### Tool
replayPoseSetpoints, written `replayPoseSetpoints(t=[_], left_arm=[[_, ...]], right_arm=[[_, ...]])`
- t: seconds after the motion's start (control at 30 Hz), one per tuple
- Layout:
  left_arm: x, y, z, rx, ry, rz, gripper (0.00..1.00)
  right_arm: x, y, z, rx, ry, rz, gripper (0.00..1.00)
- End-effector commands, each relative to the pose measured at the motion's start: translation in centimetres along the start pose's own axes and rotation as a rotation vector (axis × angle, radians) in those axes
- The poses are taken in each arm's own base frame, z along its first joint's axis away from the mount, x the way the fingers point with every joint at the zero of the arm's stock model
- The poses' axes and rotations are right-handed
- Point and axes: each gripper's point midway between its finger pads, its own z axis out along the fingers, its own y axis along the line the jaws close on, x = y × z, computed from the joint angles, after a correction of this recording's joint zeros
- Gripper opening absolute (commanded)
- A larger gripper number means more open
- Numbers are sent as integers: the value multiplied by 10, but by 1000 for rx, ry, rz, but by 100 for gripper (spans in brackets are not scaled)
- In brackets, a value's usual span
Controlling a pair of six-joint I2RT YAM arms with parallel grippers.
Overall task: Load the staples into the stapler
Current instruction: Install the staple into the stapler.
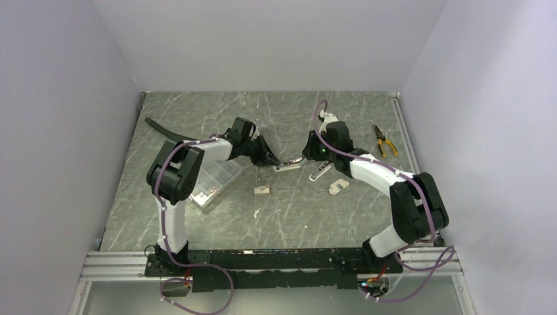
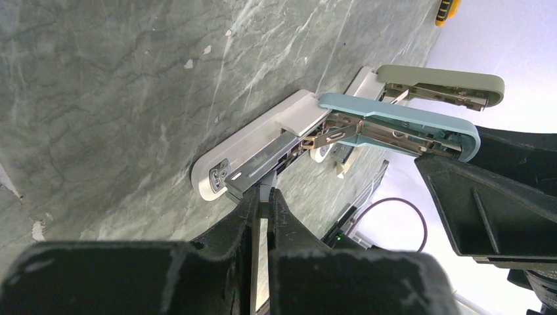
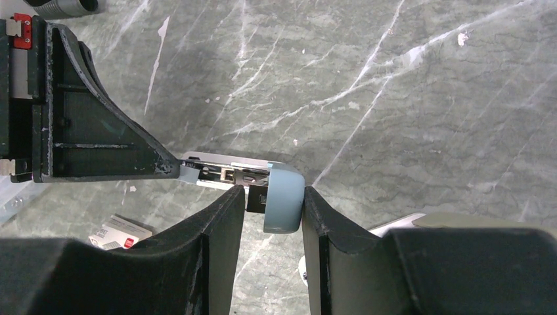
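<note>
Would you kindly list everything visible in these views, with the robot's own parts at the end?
blue stapler: one, pale blue top on a white base, lid raised, table centre between the grippers
olive stapler: one, olive-grey, lid raised, just right of the blue one
staple box: one, white with a red mark, in front of the staplers
clear compartment case: one, transparent, partly under the left arm
pliers: one pair, yellow-orange handles, far right
small white object: one, identity unclear, right of the staple box
black strip: one, far left
table: one, grey-green marbled
left gripper: black, shut at the stapler's metal magazine
right gripper: black, clamping the blue lid
</note>
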Motion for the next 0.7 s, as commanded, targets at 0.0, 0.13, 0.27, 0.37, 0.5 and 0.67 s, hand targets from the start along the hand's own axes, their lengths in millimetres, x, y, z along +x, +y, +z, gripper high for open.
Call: replayPoseSetpoints(t=[0.0, 0.13, 0.27, 0.37, 0.5, 0.67], left_arm=[[-11, -29, -6, 78, -29, 78, 3], [-14, -47, -12, 146, -45, 150, 3], [-15, -56, -16, 186, -57, 185, 3], [-15, -56, -18, 191, -72, 198, 3], [-15, -45, -15, 158, -85, 177, 3], [-14, -37, -12, 118, -85, 148, 3]], right_arm=[[-16, 6, -1, -23, -60, -17, 41], [-16, 7, -1, -28, -62, -18, 41], [-17, 8, -2, -34, -65, -18, 42], [-19, 9, -4, -36, -69, -19, 44], [-19, 9, -5, -38, -72, -18, 45], [-19, 10, -5, -39, -73, -19, 45]])
